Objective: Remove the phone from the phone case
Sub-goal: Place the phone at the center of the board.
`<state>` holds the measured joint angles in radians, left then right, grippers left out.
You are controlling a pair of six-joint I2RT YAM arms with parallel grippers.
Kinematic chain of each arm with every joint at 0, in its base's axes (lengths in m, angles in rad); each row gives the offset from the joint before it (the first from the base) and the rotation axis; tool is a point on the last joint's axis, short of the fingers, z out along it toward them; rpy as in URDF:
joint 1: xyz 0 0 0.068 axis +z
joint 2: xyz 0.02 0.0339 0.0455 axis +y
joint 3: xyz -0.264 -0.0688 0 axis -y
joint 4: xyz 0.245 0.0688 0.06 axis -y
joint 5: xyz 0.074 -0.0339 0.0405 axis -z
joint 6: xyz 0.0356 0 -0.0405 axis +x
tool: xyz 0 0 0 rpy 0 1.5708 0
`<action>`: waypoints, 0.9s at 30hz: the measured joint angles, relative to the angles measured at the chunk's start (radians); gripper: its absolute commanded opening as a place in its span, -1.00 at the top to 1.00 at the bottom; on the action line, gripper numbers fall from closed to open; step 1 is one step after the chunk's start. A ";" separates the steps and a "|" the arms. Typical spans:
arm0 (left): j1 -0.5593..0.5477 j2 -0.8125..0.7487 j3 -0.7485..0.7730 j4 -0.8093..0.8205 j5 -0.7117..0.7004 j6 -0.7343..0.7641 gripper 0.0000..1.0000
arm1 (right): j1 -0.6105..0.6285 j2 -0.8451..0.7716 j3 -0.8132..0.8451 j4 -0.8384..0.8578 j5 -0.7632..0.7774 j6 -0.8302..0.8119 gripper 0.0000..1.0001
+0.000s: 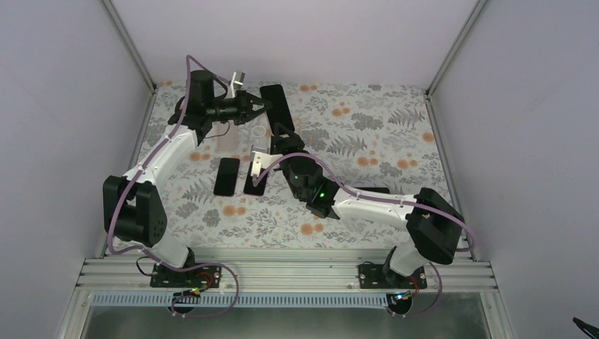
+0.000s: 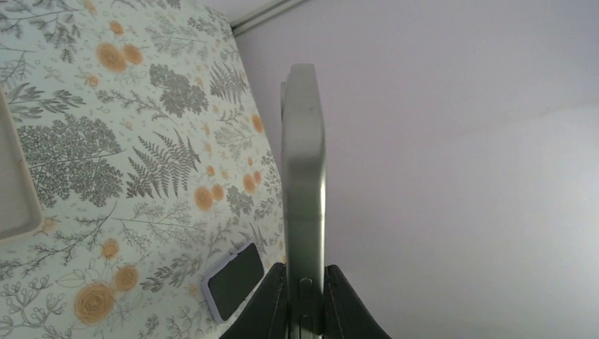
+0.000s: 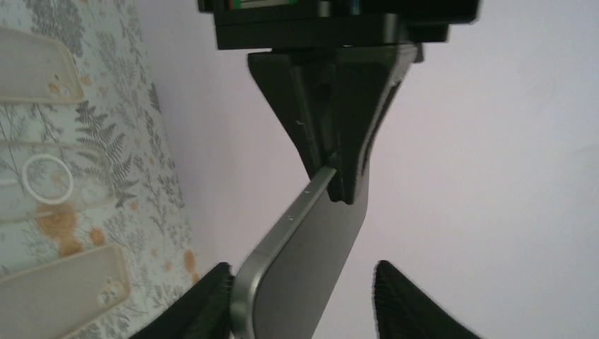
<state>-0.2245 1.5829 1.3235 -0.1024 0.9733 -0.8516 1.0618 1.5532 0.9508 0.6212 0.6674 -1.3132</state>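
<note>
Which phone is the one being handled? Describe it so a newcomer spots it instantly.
Look at the floral table, far edge, left of centre, where the left gripper reaches. The phone is the dark slab it clamps in the air; the three other phones lie flat mid-table.

Left arm (image 1: 166, 152), right arm (image 1: 374, 205): white links, black joints, lilac cables. Left pincer (image 2: 305, 275) matte black.
</note>
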 measured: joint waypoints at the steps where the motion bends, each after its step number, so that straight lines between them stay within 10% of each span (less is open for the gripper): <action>1: 0.002 0.002 0.000 0.000 -0.003 0.002 0.95 | 0.000 0.000 0.000 0.002 0.000 0.003 -0.20; 8: 0.015 0.003 -0.028 -0.001 -0.031 0.026 0.95 | 0.003 -0.043 0.019 -0.157 -0.037 0.141 -0.98; 27: 0.016 0.000 -0.277 0.013 -0.084 0.135 0.95 | -0.219 -0.280 0.247 -1.026 -0.685 0.586 -0.99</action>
<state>-0.2085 1.5833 1.0466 -0.0898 0.8894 -0.7162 0.8425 1.2736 1.1976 -0.4046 -0.0174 -0.7273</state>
